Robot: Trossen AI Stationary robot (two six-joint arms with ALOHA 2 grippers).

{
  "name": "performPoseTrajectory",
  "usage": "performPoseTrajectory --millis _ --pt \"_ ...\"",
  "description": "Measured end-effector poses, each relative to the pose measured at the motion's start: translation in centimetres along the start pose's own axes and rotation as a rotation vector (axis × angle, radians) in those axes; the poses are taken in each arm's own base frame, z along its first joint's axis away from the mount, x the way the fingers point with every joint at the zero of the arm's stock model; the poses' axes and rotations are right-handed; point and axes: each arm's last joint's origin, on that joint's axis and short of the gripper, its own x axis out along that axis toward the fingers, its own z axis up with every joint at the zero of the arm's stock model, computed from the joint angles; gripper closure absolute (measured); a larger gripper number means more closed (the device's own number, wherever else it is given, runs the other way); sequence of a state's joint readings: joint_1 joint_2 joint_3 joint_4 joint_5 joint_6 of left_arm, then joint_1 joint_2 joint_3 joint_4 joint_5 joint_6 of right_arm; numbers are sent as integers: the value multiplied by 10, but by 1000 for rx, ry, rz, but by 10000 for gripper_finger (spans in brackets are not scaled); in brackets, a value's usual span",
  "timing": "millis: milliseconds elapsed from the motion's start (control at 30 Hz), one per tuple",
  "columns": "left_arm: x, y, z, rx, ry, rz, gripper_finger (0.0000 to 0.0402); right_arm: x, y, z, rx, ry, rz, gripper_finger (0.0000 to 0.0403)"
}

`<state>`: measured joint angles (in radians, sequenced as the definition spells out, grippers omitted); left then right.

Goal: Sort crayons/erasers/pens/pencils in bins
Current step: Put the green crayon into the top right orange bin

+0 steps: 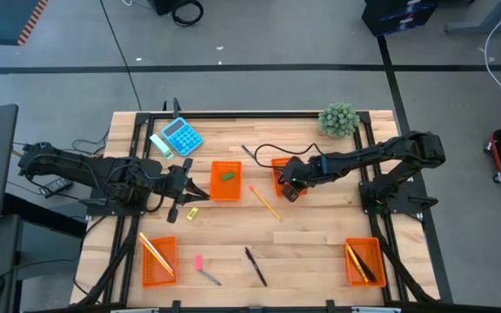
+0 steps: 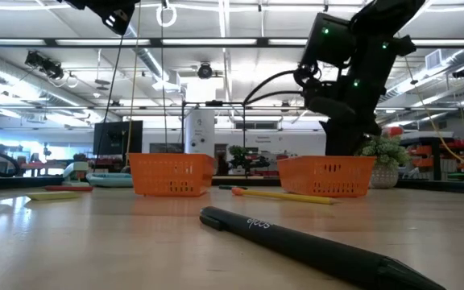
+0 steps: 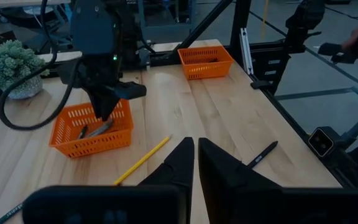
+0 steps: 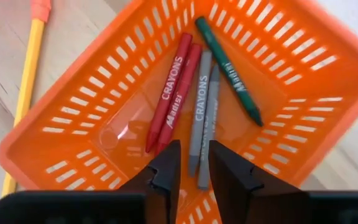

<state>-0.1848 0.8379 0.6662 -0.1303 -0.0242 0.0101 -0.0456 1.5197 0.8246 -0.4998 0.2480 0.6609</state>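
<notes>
1. The right tool (image 1: 290, 184) hangs over the orange slotted plastic bin (image 1: 276, 164) at the back centre-right of the wooden surface (image 1: 320, 226); its two dark fingers (image 4: 166, 168) stand slightly apart with nothing between them.
2. That bin holds two red crayons (image 4: 173, 93) side by side, two grey crayons (image 4: 202, 112) next to them, and one green crayon (image 4: 229, 68) lying at an angle.
3. The left tool (image 1: 187, 178) sits at the left side of the surface, just left of a second orange bin (image 1: 225, 187); its fingers (image 3: 179, 165) are nearly together, with a thin gap, holding nothing.
4. A green eraser block (image 1: 227, 175) lies inside that second bin.
5. A long yellow pencil (image 1: 265, 203) with a pink end lies loose between the two back bins.
6. A small yellow eraser (image 1: 192, 212) lies on the surface near the left tool.
7. The front-left orange bin (image 1: 158, 272) holds long yellow-orange pencils (image 1: 155, 253).
8. The front-right orange bin (image 1: 363, 273) holds a yellow stick beside black pens (image 1: 364, 267).
9. A pink eraser (image 1: 198, 260), a grey stick (image 1: 209, 276) and a black pen (image 1: 256, 266) lie loose near the front edge.
10. A blue calculator (image 1: 181, 136) and a small green plant (image 1: 338, 119) stand at the back.
</notes>
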Motion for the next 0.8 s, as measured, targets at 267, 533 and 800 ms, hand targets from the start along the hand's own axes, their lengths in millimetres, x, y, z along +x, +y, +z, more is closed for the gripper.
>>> performPoseTrajectory --millis 267,533,800 --pt "0 0 0 1 2 0 369 -40 23 19 -43 -145 -2 313" --pt "0 0 0 2 -1 0 378 -65 52 76 -195 -275 20 313" --pt "0 0 0 2 1 0 370 -26 55 146 -289 -214 -40 313"
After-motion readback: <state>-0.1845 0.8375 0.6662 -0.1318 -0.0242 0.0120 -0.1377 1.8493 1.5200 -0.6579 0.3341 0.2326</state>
